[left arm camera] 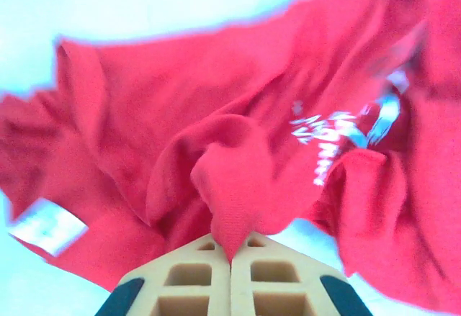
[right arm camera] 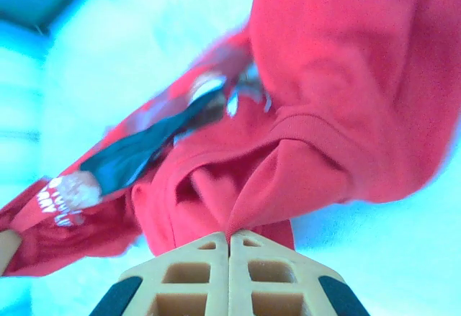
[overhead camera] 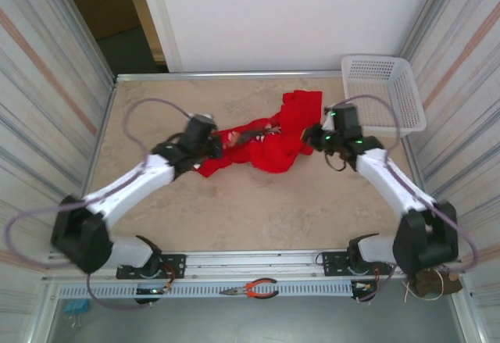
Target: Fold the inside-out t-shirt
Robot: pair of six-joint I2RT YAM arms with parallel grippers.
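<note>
White mesh basket (overhead camera: 384, 93) stood just beyond the right gripper (overhead camera: 311, 136), off its right side, on beige table (overhead camera: 258, 210). Orange-handled pliers (overhead camera: 251, 288) lay well nearer the robot than that gripper, leftward, on perforated rail (overhead camera: 328, 290).

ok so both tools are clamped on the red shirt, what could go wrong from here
1. The left tool and right tool each pinch only a thin ridge of the t-shirt, so lifting may let the cloth slip out.
2. The t-shirt lies bunched and twisted, so pulling the ends apart might tighten the tangle rather than spread it.
</note>
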